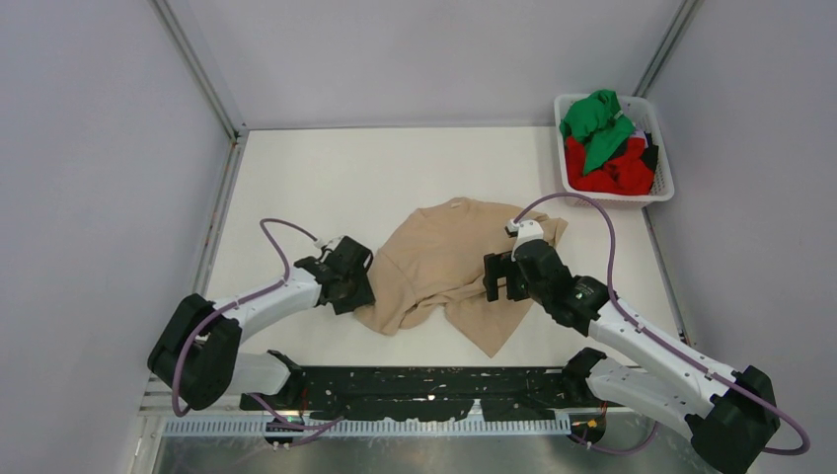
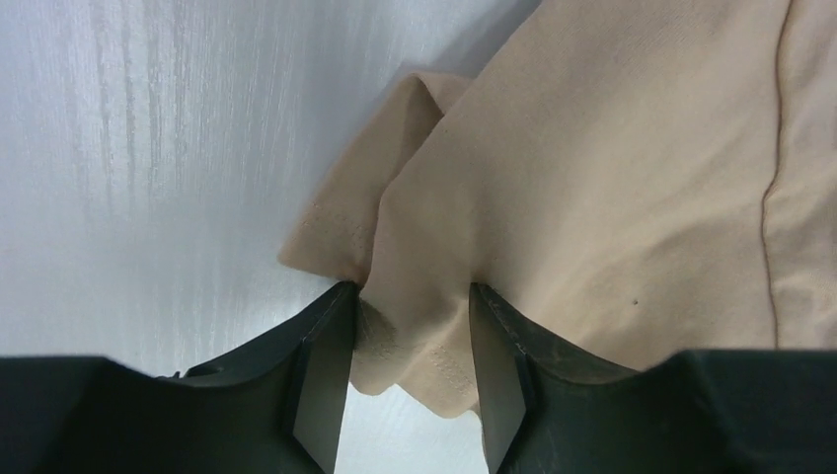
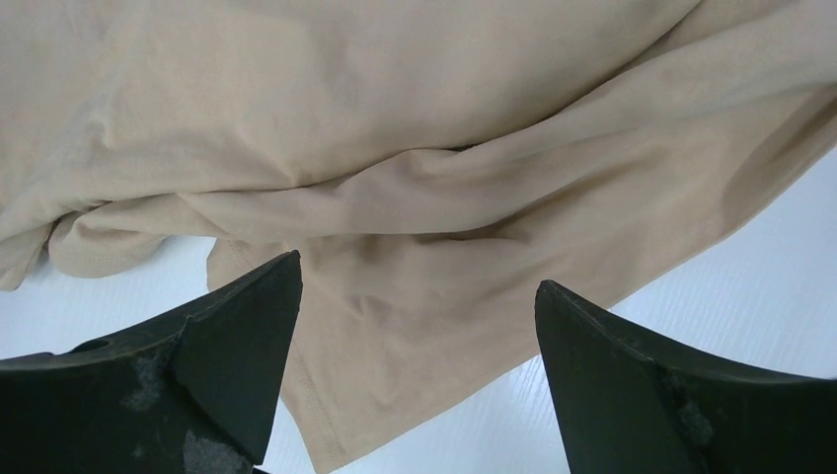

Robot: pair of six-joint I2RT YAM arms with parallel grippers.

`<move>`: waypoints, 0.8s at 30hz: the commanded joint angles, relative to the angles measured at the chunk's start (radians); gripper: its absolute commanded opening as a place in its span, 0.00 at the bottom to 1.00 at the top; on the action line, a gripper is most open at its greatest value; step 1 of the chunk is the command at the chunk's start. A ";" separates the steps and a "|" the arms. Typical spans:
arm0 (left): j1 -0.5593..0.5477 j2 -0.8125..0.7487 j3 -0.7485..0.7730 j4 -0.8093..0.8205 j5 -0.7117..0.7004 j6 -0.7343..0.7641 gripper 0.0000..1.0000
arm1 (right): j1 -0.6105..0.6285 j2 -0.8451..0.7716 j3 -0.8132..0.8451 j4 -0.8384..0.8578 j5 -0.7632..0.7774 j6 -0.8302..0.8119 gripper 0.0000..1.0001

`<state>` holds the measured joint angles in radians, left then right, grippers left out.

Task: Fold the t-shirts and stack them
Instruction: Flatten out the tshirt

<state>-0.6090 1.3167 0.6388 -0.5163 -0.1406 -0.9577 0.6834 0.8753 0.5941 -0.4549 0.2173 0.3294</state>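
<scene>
Top external view: white table (image 1: 326,178); beige shirt (image 1: 439,257) lay crumpled at centre; basket (image 1: 617,198), upper right, held green shirt (image 1: 592,118) over red shirt (image 1: 617,176); left gripper (image 2: 407,306) was closing around beige hem; right gripper (image 3: 418,275) gaped wide above beige cloth.

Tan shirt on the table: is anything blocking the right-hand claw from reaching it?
Nothing visible does. The right gripper hangs open right over the beige t-shirt, with only cloth beneath it. The left gripper is closing around a fold of the shirt's edge.
</scene>
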 commanded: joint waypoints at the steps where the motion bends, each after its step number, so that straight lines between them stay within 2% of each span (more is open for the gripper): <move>1: -0.023 0.003 -0.062 -0.023 0.069 -0.016 0.46 | 0.005 -0.004 0.000 0.001 0.041 0.014 0.95; 7: -0.035 -0.021 -0.062 -0.030 0.094 -0.009 0.28 | 0.005 0.014 -0.008 0.018 0.052 0.017 0.96; 14: -0.048 -0.070 -0.024 -0.107 0.081 -0.003 0.25 | 0.004 0.021 -0.013 0.005 0.058 0.018 0.95; 15: -0.049 -0.081 -0.020 -0.117 0.079 -0.001 0.21 | 0.005 0.019 -0.014 0.005 0.054 0.020 0.95; 17: -0.049 -0.099 -0.015 -0.135 0.079 0.003 0.01 | 0.005 0.016 -0.020 0.007 0.046 0.025 0.95; 24: -0.051 -0.159 -0.007 -0.134 0.073 0.019 0.00 | 0.011 0.015 -0.029 -0.012 0.034 0.043 0.96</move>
<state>-0.6548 1.1980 0.6052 -0.6312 -0.0654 -0.9573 0.6838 0.8970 0.5713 -0.4660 0.2489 0.3489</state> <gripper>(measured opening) 0.033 0.957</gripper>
